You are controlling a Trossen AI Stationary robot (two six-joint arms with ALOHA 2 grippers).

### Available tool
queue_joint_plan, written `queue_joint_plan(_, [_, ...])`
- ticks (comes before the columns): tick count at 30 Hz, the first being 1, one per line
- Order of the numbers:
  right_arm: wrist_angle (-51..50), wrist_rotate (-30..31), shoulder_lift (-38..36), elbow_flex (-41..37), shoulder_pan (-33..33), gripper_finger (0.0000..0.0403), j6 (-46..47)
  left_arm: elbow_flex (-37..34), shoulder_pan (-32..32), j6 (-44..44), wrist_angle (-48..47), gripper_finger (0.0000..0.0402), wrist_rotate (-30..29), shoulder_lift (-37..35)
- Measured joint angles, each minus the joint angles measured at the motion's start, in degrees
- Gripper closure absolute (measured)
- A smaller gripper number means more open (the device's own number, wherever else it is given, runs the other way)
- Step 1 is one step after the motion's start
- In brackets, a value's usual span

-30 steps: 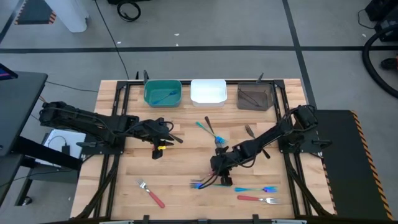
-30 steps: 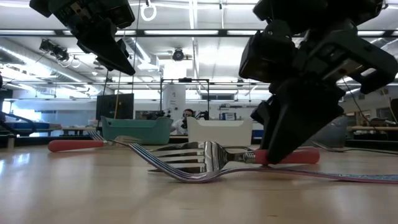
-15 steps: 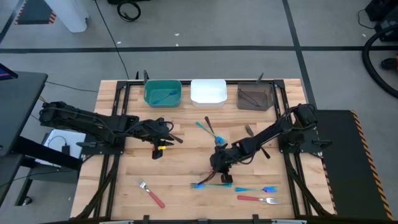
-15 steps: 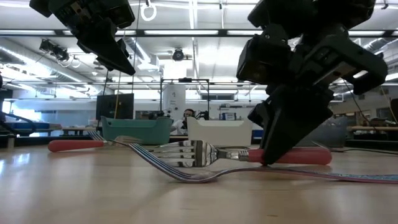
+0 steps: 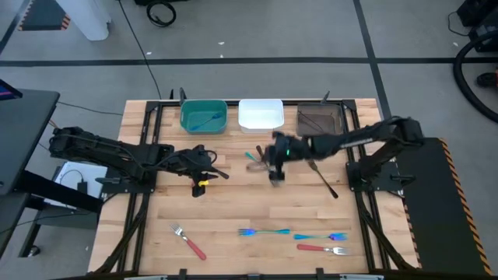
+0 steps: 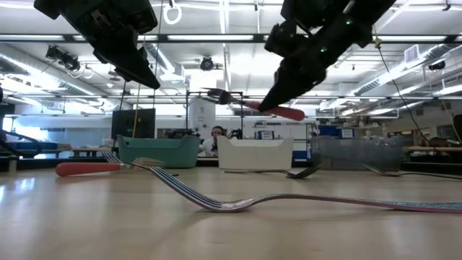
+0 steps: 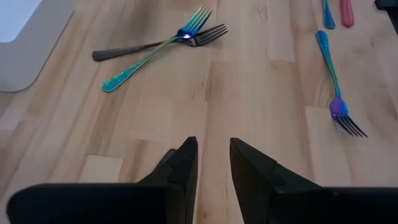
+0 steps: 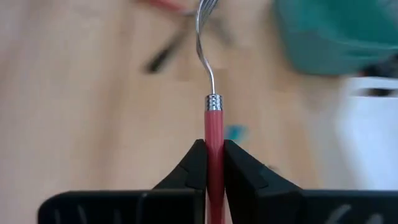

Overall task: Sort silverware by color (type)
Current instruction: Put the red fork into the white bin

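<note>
Right end effector clamped on red-handled fork, raised above table near white bin; left end effector slightly parted, empty, waiting mid-table

No lettering, label, brand, number or sign is showing legibly in any of the views. The wooden table, the bins and the forks are carrying no readable markings, and the room beyond the table in the low view is offering nothing that can be made out as text.
</note>
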Motion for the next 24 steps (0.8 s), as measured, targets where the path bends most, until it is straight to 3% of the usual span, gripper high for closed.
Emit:
queue_joint_plan(7, [5.4, 3.2, -1.3, 0.0, -17.7, 0.0368, -6.6, 0.0, 0.0, 0.1, 0.0, 0.0308, -0.1, 0.0])
queue_joint_plan(12, [12.4, -8.0, 3.0, 0.1, -28.1, 0.0368, -6.2, 0.0, 0.0, 0.1, 0.6, 0.0308, -1.5, 0.0])
queue_joint_plan(15, [13.4, -12.2, 6.3, 0.1, -30.8, 0.0364, -4.9, 0.0, 0.0, 0.0, 0.9, 0.0308, -1.8, 0.0])
queue_joint_plan(24, [16.3, -12.6, 10.1, 0.1, -30.3, 0.0327, -8.5, 0.0, 0.0, 0.0, 1.4, 0.0308, -1.9, 0.0])
